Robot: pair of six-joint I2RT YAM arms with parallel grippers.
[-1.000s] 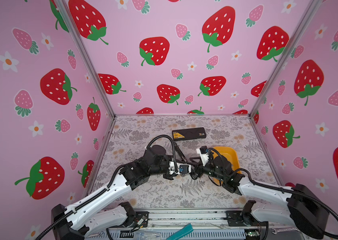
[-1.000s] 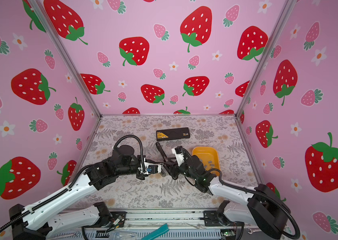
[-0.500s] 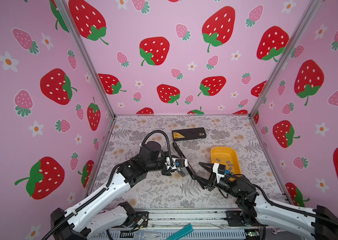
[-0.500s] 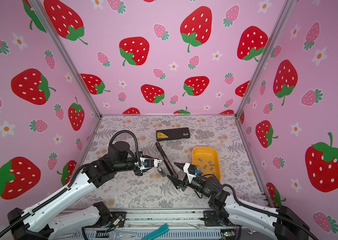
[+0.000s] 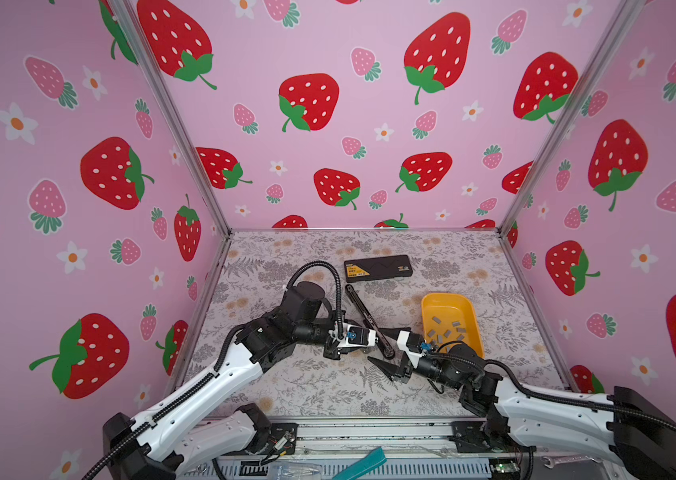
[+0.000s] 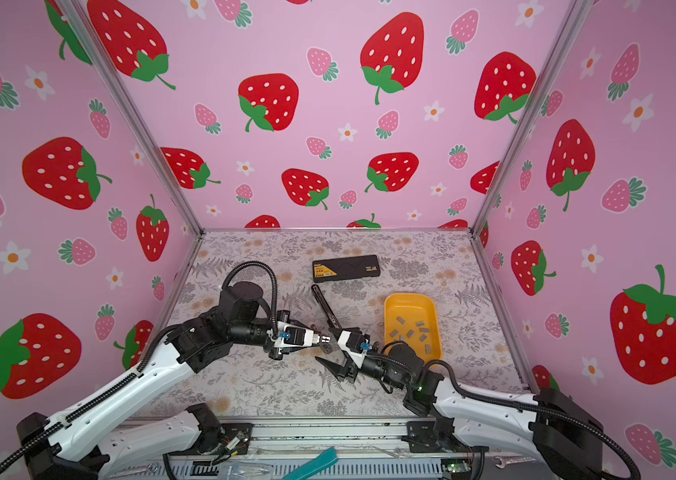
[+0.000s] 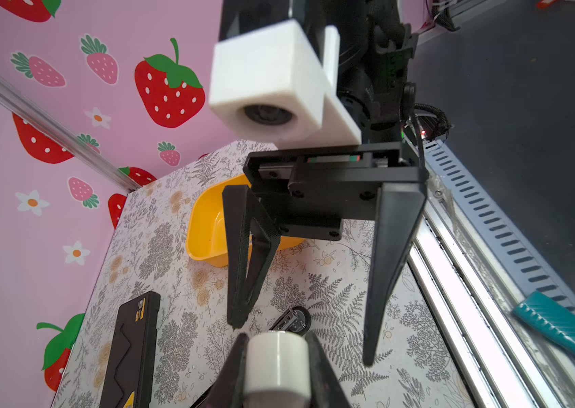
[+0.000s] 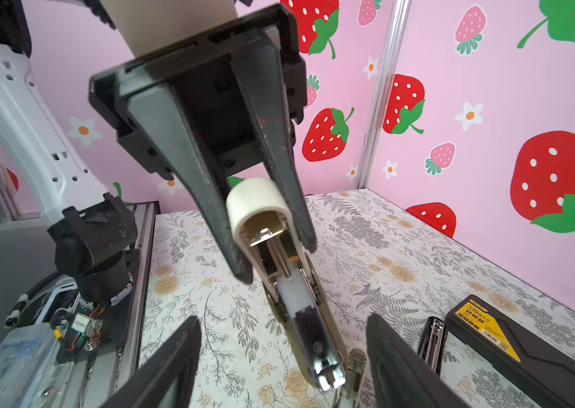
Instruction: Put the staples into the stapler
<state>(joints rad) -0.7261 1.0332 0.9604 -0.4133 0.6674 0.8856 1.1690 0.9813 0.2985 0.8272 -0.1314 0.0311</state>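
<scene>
The stapler (image 5: pixel 363 313) (image 6: pixel 324 306) is held above the floral mat, where a separate black tool lies flat. Its cream-capped metal arm (image 8: pixel 314 339) hangs in the air from my left gripper (image 5: pixel 374 337) (image 6: pixel 326 338) (image 8: pixel 273 259), which is shut on the cream cap (image 7: pixel 277 367). My right gripper (image 5: pixel 384 351) (image 6: pixel 330 349) (image 7: pixel 302 341) (image 8: pixel 282 318) hangs open just in front of the black tool's round end (image 7: pixel 293 319), holding nothing. The staples (image 5: pixel 446 330) (image 6: pixel 411 332), small grey strips, lie loose in the yellow tray (image 5: pixel 450 296) (image 6: pixel 409 296) to the right.
A black box with a yellow label (image 5: pixel 378 268) (image 6: pixel 346 268) (image 7: pixel 132 349) (image 8: pixel 512 353) lies behind the stapler. Pink strawberry walls close in three sides. A teal tool (image 5: pixel 359 465) (image 7: pixel 561 328) rests on the metal rail at the front.
My right gripper has pulled back from the stapler toward the front, risen higher and opened wider. The left gripper stays shut on the stapler's cap and has barely moved.
</scene>
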